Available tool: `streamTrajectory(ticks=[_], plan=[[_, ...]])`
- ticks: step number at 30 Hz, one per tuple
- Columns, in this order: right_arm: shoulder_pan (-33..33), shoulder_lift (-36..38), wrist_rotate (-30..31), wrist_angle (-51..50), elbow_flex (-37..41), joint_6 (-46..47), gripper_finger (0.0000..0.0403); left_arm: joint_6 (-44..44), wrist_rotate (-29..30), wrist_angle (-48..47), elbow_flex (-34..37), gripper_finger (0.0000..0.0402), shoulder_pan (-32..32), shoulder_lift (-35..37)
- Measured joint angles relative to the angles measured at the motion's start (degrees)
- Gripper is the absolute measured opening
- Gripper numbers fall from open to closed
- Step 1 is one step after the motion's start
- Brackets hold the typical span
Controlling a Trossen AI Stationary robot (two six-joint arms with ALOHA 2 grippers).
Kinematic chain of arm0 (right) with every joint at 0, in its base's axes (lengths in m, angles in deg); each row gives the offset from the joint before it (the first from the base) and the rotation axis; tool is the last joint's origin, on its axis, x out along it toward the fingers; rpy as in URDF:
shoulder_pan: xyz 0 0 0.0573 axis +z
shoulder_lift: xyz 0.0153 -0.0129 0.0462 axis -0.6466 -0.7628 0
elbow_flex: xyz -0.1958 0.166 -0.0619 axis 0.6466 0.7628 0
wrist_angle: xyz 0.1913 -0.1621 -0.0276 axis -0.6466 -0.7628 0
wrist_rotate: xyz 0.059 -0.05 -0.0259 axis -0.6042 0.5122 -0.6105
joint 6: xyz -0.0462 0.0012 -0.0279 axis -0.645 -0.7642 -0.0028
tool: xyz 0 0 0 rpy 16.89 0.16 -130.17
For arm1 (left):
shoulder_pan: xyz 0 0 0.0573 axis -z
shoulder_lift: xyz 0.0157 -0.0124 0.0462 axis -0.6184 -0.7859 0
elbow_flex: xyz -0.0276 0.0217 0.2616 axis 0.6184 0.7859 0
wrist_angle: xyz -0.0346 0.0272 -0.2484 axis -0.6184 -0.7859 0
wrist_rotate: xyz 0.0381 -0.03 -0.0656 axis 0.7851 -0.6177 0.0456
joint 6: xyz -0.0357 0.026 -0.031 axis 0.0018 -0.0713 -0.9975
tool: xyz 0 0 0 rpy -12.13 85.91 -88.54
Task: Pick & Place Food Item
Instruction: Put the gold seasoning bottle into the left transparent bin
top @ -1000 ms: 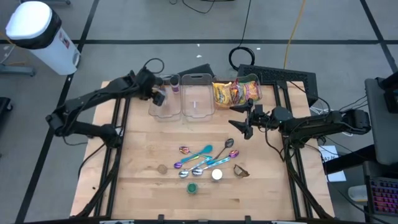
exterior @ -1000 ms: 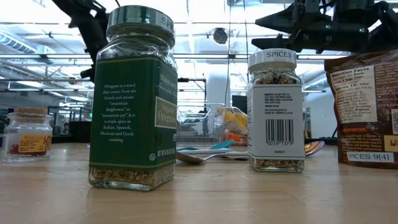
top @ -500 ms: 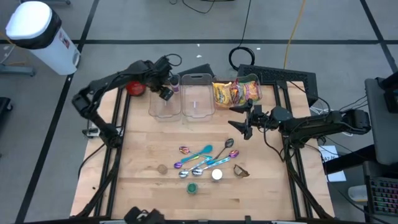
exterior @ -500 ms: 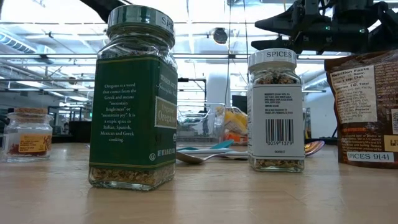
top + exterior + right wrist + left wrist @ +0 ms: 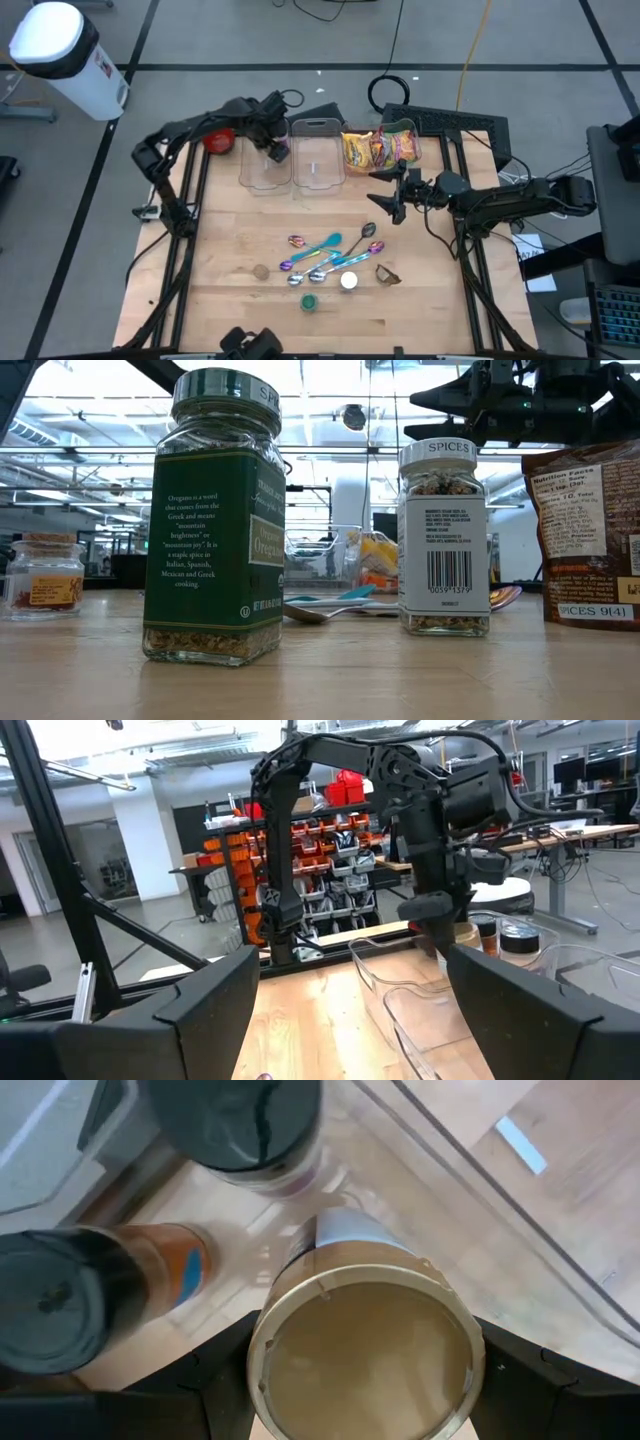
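Observation:
My left gripper [image 5: 274,150] points down over the left clear bin [image 5: 262,172] at the table's far edge, shut on a jar with a gold lid [image 5: 365,1355]. Inside that bin are a black-lidded jar [image 5: 238,1122] and an orange jar with a black cap [image 5: 95,1298]. The right wrist view shows the left gripper [image 5: 437,932] above the bin too. My right gripper [image 5: 390,203] hangs open over the table's right half, holding nothing. Several spice jars, among them the green oregano jar [image 5: 215,515], stand near the front. My left gripper pinches the gold-lidded jar between its two fingers, one on each side just under the lid's rim [image 5: 258,1370]. The fingers come from above, pointing almost straight down. The jar stands upright, lid toward the wrist. Whether its bottom touches the bin, I cannot tell.
A second clear bin [image 5: 318,162] and a third with snack packs [image 5: 383,148] line the far edge. Coloured spoons [image 5: 325,250], small jars and a brown bag [image 5: 388,274] lie mid-table. A red object [image 5: 218,141] sits near the far left corner.
My left gripper has carried the jar toward the table's right, from the bin's left edge to over its inside, sinking a little and tipping steeper downward. The arm's elbow has swung in toward the table. My right arm has kept still.

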Motion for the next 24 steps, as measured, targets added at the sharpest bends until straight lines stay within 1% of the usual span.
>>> streamTrajectory(ticks=[10,13,18,21,24], plan=[[-0.58,0.00,0.00,0.00,0.00,0.15,0.0318,0.50,0.07,2.98,-0.23,0.0275,1.77,-2.83],[-0.59,0.00,-0.02,0.00,0.00,0.15,0.0318,0.72,0.62,3.52,-0.22,0.0293,1.98,-2.92],[-0.59,0.02,-0.02,0.00,0.00,0.15,0.0318,1.04,3.19,4.86,0.02,0.0329,2.49,-2.54],[-0.59,0.02,-0.02,0.00,0.00,0.15,0.0318,1.15,3.43,5.75,0.02,0.0340,2.56,-2.50],[-0.59,0.02,-0.02,-0.04,0.00,0.17,0.0318,2.86,3.51,5.67,0.02,0.0343,2.86,-2.44]])
